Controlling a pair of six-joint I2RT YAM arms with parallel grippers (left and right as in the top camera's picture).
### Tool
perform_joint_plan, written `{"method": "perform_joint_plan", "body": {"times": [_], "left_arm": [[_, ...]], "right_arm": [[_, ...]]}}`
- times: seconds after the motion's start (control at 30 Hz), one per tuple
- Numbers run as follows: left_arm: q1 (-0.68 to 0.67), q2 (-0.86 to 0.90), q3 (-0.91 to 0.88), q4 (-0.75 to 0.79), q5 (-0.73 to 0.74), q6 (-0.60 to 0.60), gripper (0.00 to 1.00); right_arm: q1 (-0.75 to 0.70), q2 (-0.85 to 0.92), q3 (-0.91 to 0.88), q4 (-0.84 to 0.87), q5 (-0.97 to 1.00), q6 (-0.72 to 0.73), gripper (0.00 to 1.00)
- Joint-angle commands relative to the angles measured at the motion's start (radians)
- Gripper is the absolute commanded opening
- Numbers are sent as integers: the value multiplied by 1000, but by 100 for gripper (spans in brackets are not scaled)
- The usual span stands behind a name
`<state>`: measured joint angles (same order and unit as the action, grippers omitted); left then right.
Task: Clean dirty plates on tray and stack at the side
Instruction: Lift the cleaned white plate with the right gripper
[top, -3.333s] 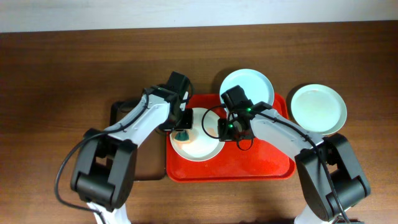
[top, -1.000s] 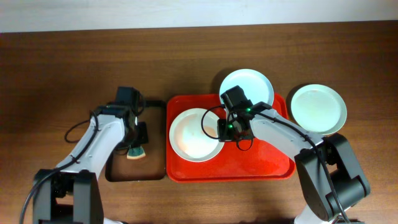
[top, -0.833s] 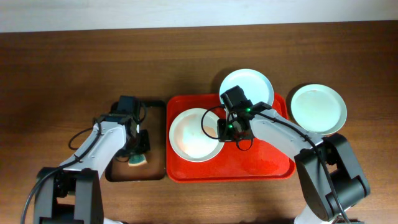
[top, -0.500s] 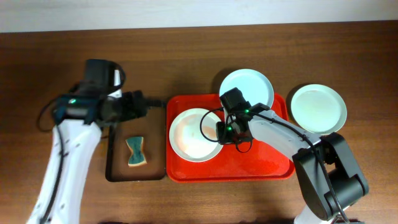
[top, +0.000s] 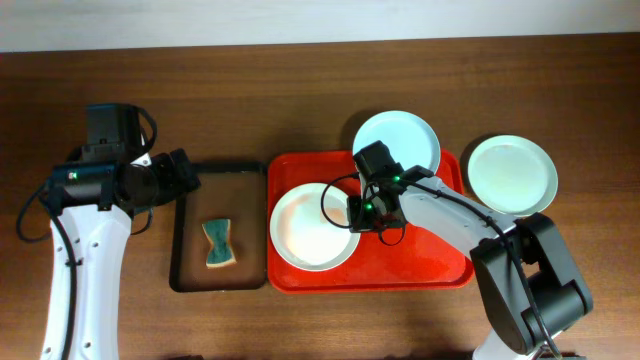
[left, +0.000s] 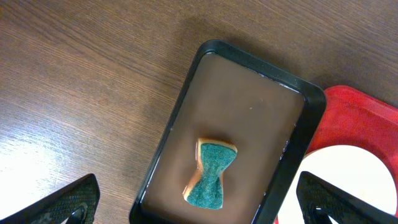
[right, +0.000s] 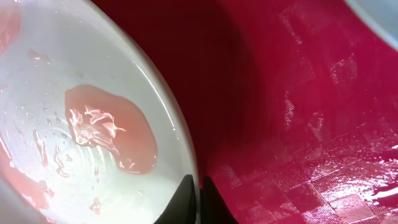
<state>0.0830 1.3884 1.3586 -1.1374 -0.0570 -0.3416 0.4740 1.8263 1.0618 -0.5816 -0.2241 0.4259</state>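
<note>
Dark brown wooden tabletop carries a large bright red rectangular plastic tray with a raised rim. On the tray's left half lies a round pale mint-white shallow plate, wet with a thin pink film. The right gripper is pinched tight on this plate's right rim. A second plate of the same kind overlaps the tray's far rim, and a third plate rests on the table just beside the tray's far right corner. Just left of the tray sits a smaller black rectangular tray holding a green-and-tan bow-shaped sponge. Further left of the tray, the left gripper hangs with fingers spread wide, holding nothing.
</note>
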Motion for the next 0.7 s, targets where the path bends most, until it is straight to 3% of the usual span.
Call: {"method": "perform_joint_plan", "body": {"times": [0.0,0.23,0.43,0.53,0.67], "left_arm": [[5,-2,3,-1,-11,-13,99],[5,-2,3,-1,-11,-13,99],[5,-2,3,-1,-11,-13,99],[5,-2,3,-1,-11,-13,99],[5,-2,3,-1,-11,-13,99]], "right_arm": [[10,10,-2,-5,-2,-2,4],[10,-109,110,-148,55,-3,4],[10,-121,371,-385,132,19,4],[17,-120,468,-357,170,88,4],[82,-105,469,-254,275,111,4]]}}
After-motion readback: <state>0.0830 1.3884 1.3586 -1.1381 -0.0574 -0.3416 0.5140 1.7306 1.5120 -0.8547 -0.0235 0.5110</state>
